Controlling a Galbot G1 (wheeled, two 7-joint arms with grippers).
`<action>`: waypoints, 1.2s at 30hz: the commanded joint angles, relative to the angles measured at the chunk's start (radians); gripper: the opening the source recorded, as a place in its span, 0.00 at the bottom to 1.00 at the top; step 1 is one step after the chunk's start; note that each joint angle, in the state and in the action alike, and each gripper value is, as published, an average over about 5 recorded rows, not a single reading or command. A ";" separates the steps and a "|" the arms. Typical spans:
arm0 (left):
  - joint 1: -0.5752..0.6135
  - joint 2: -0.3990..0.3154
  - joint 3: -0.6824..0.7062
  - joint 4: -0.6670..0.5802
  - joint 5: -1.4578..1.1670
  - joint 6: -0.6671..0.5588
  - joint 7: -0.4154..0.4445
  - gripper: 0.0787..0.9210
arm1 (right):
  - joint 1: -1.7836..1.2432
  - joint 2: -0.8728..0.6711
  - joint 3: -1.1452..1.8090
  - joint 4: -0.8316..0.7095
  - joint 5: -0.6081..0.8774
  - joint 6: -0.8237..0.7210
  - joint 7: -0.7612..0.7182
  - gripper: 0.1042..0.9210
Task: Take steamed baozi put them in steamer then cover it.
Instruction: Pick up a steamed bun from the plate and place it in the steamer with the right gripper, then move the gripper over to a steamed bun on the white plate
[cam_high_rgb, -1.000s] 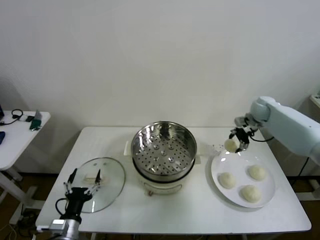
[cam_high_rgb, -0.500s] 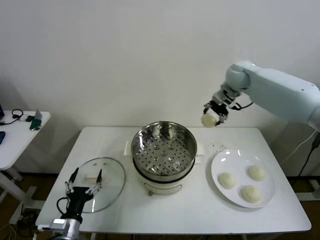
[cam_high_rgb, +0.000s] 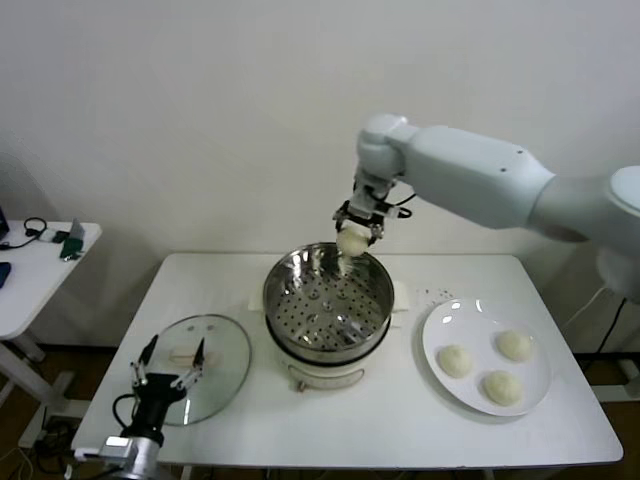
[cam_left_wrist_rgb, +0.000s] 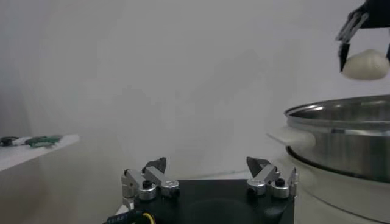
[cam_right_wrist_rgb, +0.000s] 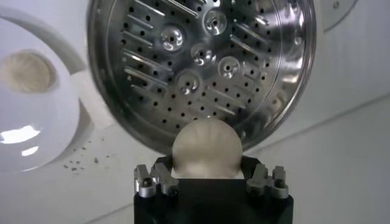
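soft bun held over the pot's back rim

the right gripper (cam_high_rgb: 353, 233) is clenched on one bun (cam_high_rgb: 351, 240), holding it in the air above the back rim of the steamer (cam_high_rgb: 327, 300), which sits mid-bench. the perforated tray inside shows no bun in it. three more buns (cam_high_rgb: 487, 366) lie on the white plate (cam_high_rgb: 437, 325) toward the right edge. the glass lid (cam_high_rgb: 229, 361) lies flat near the front left corner, and the left gripper (cam_high_rgb: 165, 372) hovers over its near edge, fingers spread and gripping nothing.

the bun looks light, soft and easily dented, perhaps a little tacky, so a gentle pinch across its widest part seems best. the lid is probably heavier, rigid and breakable; its white bar handle is the place to grip.

in the right wrist view the bun hides the fingertips, so how deep they press is unclear. the wrist views cut off most of the plate and lid.
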 joint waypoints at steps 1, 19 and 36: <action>-0.008 0.004 0.004 -0.001 0.002 0.009 -0.001 0.88 | -0.107 0.115 0.018 -0.049 -0.119 0.052 0.007 0.74; -0.006 -0.001 0.009 0.011 0.004 0.012 -0.002 0.88 | -0.193 0.123 0.060 -0.081 -0.249 0.092 0.007 0.75; 0.009 -0.002 0.002 0.013 0.000 0.008 -0.006 0.88 | -0.112 0.031 0.113 0.025 -0.193 0.065 -0.025 0.88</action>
